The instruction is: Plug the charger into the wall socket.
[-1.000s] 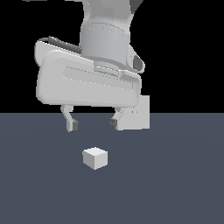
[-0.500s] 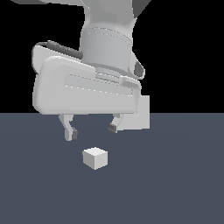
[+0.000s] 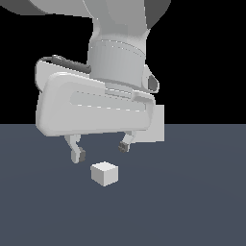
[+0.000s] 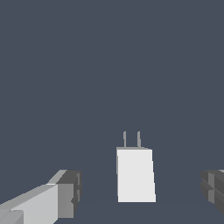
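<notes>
The charger (image 3: pixel 104 173) is a small white cube lying on the dark grey floor. In the wrist view the charger (image 4: pixel 135 174) shows two thin prongs on one end. My gripper (image 3: pixel 101 151) is open and empty, hanging just above and slightly behind the charger, with its two dark-tipped fingers (image 3: pixel 77 154) spread wider than the cube. In the wrist view the charger lies between the fingertips (image 4: pixel 70 193). The wall socket (image 3: pixel 156 124) is a pale grey upright plate behind the gripper, mostly hidden by the hand; its holes do not show.
The dark grey floor (image 3: pixel 192 202) spreads all around the charger. The large white hand body (image 3: pixel 91 105) blocks much of the exterior view.
The gripper has come down toward the charger, its fingers still open. The charger has not moved.
</notes>
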You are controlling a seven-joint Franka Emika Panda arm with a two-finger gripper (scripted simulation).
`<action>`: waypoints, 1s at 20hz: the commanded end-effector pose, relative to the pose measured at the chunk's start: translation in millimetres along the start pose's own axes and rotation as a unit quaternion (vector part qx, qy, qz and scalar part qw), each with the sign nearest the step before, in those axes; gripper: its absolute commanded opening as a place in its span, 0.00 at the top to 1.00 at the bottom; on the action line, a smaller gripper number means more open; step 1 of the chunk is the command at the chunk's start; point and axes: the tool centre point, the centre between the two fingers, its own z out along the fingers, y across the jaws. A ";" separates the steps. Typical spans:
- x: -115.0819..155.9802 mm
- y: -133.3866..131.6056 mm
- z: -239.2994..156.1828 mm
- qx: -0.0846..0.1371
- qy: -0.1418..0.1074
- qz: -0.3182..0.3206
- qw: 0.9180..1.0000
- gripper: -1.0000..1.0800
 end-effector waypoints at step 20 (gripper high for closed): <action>-9.4 -0.6 38.3 0.000 0.000 -0.001 1.000 1.00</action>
